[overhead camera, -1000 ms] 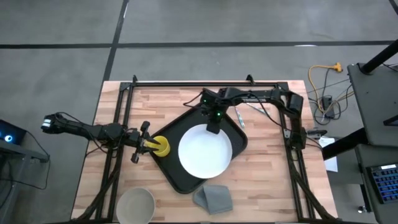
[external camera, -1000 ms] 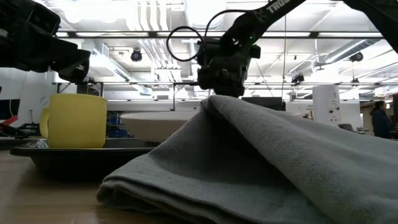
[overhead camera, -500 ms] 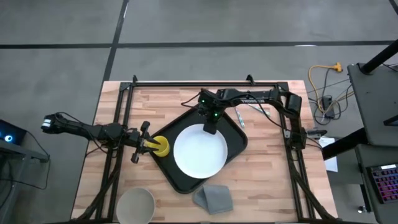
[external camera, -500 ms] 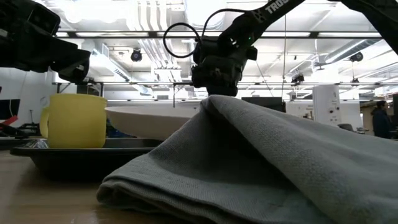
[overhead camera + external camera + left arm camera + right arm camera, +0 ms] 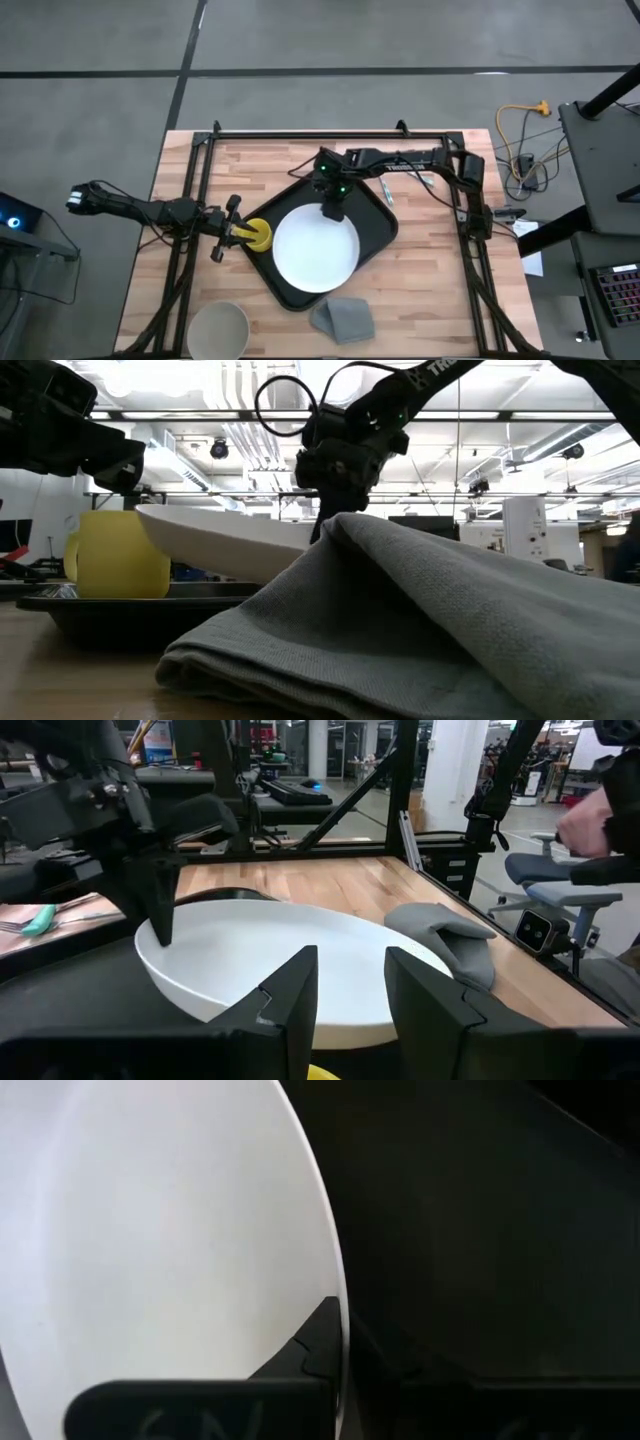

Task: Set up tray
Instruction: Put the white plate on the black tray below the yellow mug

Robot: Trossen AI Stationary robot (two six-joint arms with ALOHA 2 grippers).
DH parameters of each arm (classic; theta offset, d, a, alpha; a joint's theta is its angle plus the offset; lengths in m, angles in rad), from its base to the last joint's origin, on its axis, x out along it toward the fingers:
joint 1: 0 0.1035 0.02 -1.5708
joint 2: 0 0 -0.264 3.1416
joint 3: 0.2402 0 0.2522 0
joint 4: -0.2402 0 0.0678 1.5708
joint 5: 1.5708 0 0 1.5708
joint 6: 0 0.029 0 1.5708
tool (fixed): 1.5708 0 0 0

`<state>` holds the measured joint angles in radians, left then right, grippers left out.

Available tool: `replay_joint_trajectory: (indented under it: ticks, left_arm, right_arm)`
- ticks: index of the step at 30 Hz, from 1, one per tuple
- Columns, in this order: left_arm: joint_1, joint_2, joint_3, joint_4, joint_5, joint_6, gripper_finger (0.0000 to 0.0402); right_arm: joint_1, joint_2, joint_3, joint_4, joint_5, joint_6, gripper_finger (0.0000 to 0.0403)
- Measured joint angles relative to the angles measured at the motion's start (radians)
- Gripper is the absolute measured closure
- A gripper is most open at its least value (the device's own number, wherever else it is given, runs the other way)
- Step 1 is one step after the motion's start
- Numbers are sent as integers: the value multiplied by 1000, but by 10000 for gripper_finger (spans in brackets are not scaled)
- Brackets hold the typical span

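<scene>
Wooden table: my right gripper point(image 5: 331, 211) is clamped on the white plate's point(image 5: 315, 250) far rim.
Plate tilts over the black tray point(image 5: 375, 240); left gripper point(image 5: 240, 232) hovers above the yellow cup point(image 5: 259, 236).

Tray point(image 5: 378, 222): large, flat, black, rectangular, rounded corners, low raised rim. Lies flat mid-table on the wood top, turned diagonally to the table edges. Much of its floor is covered; bare black shows along the right side and at the corners. In low view, a dark low slab.
</scene>
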<state>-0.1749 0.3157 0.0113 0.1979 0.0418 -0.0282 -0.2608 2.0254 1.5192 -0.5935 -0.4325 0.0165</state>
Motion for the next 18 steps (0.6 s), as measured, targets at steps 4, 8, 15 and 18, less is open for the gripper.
replay_joint_trajectory:
  ticks: [4,8,15,18]
  left_arm:
    - [0,0,0,0,0,0,297]
    - [0,0,0,0,0,0,297]
    - [0,0,0,0,0,0,297]
    - [0,0,0,0,0,0,297]
  right_arm:
    - [1,0,0,25,6,-1,394]
    - [1,6,0,52,13,-1,394]
    - [6,6,-1,58,15,-13,394]
    - [12,9,-1,61,16,-17,394]
